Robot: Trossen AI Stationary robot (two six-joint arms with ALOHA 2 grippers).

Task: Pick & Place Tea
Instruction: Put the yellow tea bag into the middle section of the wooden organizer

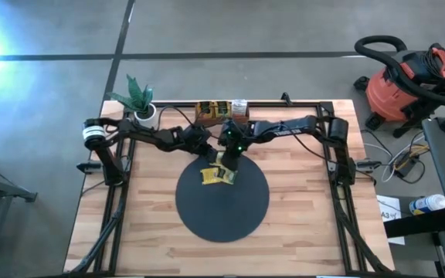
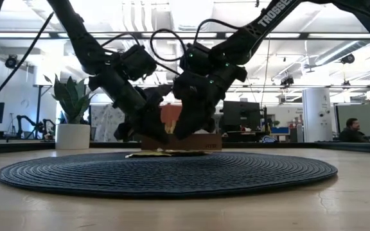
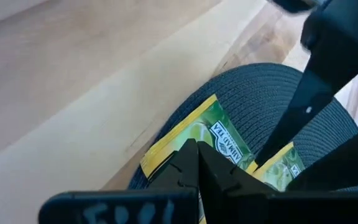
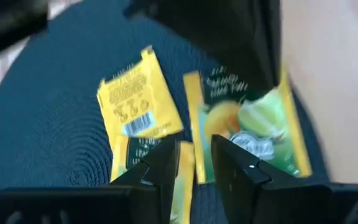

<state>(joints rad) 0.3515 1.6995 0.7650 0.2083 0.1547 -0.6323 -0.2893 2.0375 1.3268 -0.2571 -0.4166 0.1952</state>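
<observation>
Three tea packets lie flat on the far part of the black round mat (image 1: 222, 202). One is a plain yellow packet (image 4: 138, 99), one a green-and-yellow packet (image 4: 253, 124), and one another green-and-yellow packet (image 4: 182, 165) partly under my right fingers. My left gripper (image 3: 197, 158) is shut, its tips low over a green packet (image 3: 213, 130) at the mat's far edge. My right gripper (image 4: 197, 165) hovers just above the packets, its fingers a little apart and nothing plainly between them. In the high view both grippers, left (image 1: 207, 157) and right (image 1: 227, 164), meet over the packets (image 1: 216, 176). My left gripper comes slanting down from the table's far left, with its shut fingertips (image 3: 188, 152) over the green packet's edge (image 3: 194, 134). I cannot tell whether they touch it. The packet lies flat on the mat.
A brown wooden tray (image 1: 213, 110) stands at the table's far edge, with a potted plant (image 1: 139, 104) to its left. A red vacuum (image 1: 404, 85) sits on the floor beyond the right edge. The mat's near half and the wood around it are bare.
</observation>
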